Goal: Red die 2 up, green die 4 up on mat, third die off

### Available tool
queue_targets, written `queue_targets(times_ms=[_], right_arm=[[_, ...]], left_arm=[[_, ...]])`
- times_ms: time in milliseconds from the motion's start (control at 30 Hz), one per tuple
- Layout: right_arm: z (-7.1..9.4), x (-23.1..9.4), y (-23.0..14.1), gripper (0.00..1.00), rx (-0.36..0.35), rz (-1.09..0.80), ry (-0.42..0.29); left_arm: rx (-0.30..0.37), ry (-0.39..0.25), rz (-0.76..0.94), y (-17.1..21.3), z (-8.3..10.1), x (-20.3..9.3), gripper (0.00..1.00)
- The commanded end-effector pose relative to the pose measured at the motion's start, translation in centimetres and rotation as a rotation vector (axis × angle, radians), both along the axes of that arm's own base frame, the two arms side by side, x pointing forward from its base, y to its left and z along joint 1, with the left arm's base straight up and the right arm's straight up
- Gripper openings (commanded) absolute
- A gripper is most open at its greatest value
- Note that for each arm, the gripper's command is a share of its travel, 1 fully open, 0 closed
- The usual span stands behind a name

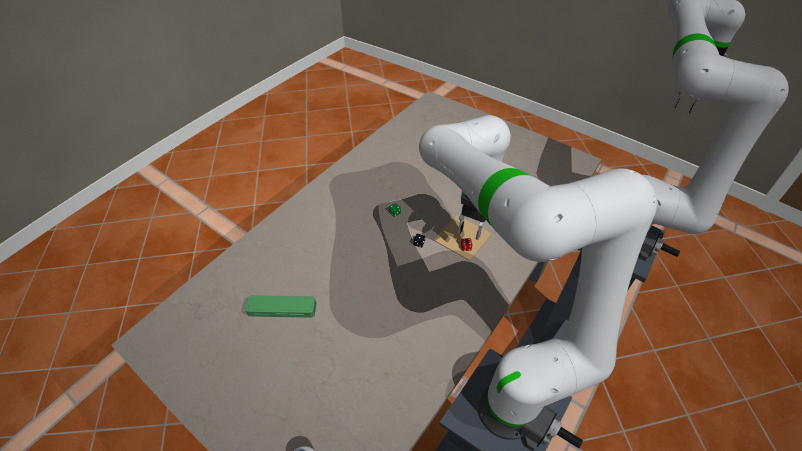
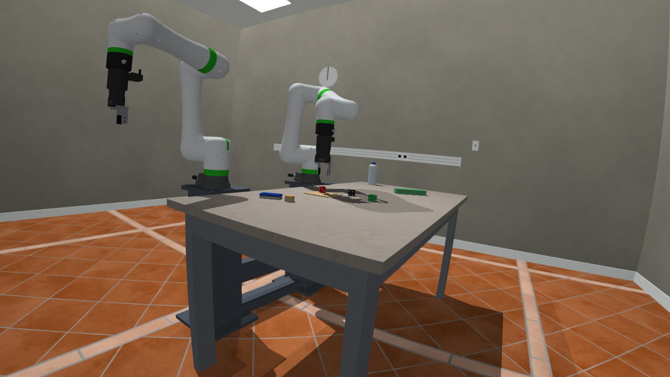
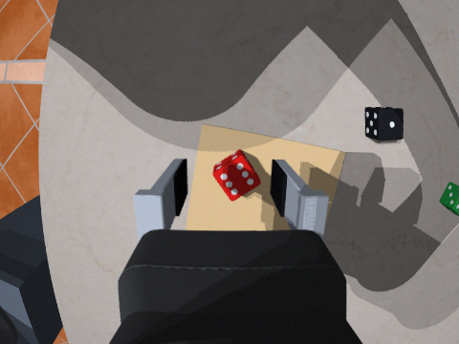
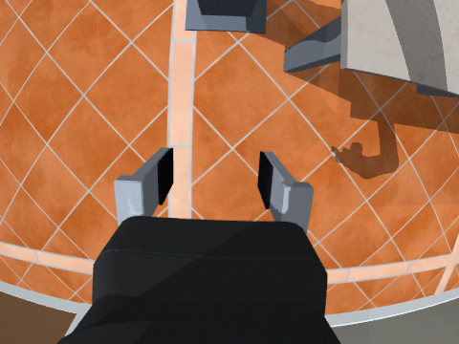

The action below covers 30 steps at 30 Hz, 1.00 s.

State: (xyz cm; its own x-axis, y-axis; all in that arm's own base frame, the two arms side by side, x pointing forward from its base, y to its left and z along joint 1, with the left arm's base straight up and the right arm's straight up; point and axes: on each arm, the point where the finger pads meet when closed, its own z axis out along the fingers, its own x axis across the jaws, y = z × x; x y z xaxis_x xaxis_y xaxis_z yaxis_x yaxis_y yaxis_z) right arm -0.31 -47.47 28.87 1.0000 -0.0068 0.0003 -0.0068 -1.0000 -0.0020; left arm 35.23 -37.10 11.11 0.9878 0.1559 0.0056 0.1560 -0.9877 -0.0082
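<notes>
Left gripper (image 1: 470, 227) (image 2: 324, 169) (image 3: 229, 187) — open, pointing down — hovers above the red die (image 1: 466, 244) (image 2: 321, 189) (image 3: 236, 175).
</notes>
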Motion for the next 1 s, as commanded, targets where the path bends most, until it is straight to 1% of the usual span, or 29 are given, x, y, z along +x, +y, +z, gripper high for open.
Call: queue_targets(times_ms=[0, 133, 233, 267, 300, 367, 400, 667, 700, 733, 800, 967], right_arm=[[0.1, 0.0, 0.0, 1.00, -0.002, 0.000, 0.000], [0.1, 0.0, 0.0, 1.00, -0.002, 0.000, 0.000], [0.1, 0.0, 0.0, 1.00, -0.002, 0.000, 0.000], [0.1, 0.0, 0.0, 1.00, -0.002, 0.000, 0.000], [0.1, 0.0, 0.0, 1.00, -0.002, 0.000, 0.000], [0.1, 0.0, 0.0, 1.00, -0.002, 0.000, 0.000], [0.1, 0.0, 0.0, 1.00, -0.002, 0.000, 0.000], [0.1, 0.0, 0.0, 1.00, -0.002, 0.000, 0.000], [0.1, 0.0, 0.0, 1.00, -0.002, 0.000, 0.000], [0.1, 0.0, 0.0, 1.00, -0.002, 0.000, 0.000], [0.1, 0.0, 0.0, 1.00, -0.002, 0.000, 0.000], [0.1, 0.0, 0.0, 1.00, -0.002, 0.000, 0.000]], left_arm=[[-0.008, 0.005, -0.174, -0.2, 0.1, 0.2, 1.00], [-0.008, 0.005, -0.300, -0.3, 0.1, 0.4, 1.00], [-0.008, 0.006, -0.316, -0.3, 0.1, 0.4, 1.00], [-0.008, 0.006, -0.399, -0.5, 0.1, 0.5, 1.00], [-0.008, 0.006, -0.447, -0.6, 0.1, 0.6, 1.00], [-0.007, 0.006, -0.478, -0.6, 0.1, 0.6, 1.00], [-0.007, 0.006, -0.529, -0.7, 0.1, 0.7, 1.00], [-0.007, 0.007, -0.781, -1.3, 0.1, 0.9, 1.00], [-0.006, 0.007, -0.784, -1.3, 0.1, 0.9, 1.00], [-0.006, 0.008, -0.827, -1.4, 0.1, 0.9, 1.00], [-0.006, 0.008, -0.827, -1.4, 0.1, 0.9, 1.00], [-0.006, 0.008, -0.954, -1.7, 0.1, 1.0, 1.00]])
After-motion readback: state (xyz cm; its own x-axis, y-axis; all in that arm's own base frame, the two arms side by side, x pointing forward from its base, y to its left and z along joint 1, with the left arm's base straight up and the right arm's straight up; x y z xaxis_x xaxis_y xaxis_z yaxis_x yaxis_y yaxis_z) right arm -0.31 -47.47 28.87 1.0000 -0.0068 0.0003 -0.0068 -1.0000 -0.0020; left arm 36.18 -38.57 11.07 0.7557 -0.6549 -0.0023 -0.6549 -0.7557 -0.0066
